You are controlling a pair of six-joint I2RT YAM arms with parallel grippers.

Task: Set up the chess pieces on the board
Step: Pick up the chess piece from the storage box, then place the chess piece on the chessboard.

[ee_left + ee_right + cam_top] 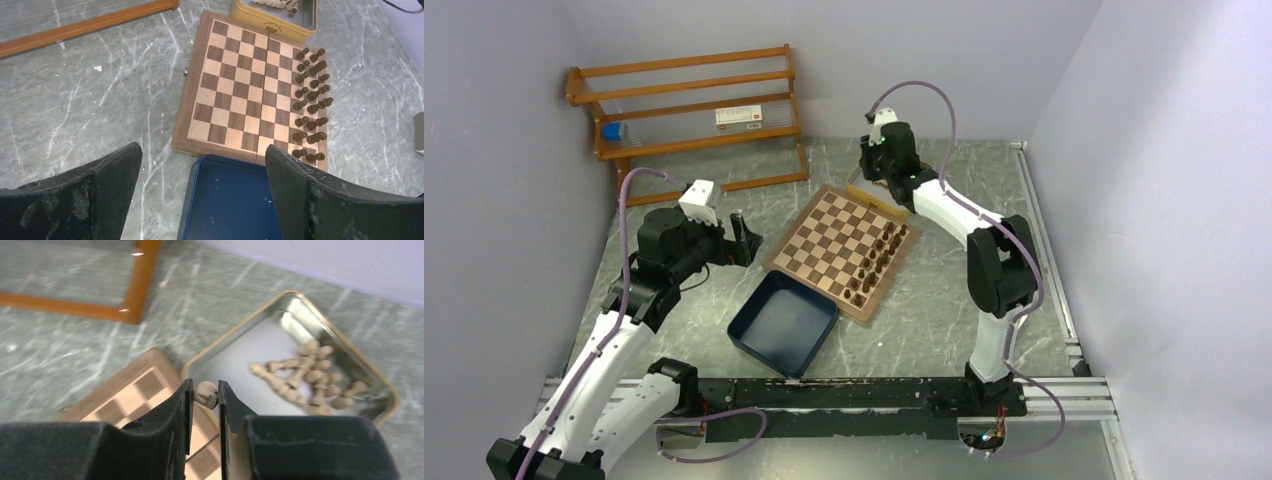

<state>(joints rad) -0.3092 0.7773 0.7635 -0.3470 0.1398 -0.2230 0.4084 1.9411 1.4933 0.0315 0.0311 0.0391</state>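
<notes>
Right wrist view: the right gripper (205, 395) pinches a round-headed light tan wooden chess piece (205, 393) at the checkered wooden board (132, 390) corner, beside the shiny metal tin (295, 322). Left gripper (202, 150) gapes wide, empty, above the navy blue tray (225, 200).

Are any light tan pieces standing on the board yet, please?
No, only dark pieces stand on the board, in two rows along one edge, in the left wrist view.
</notes>
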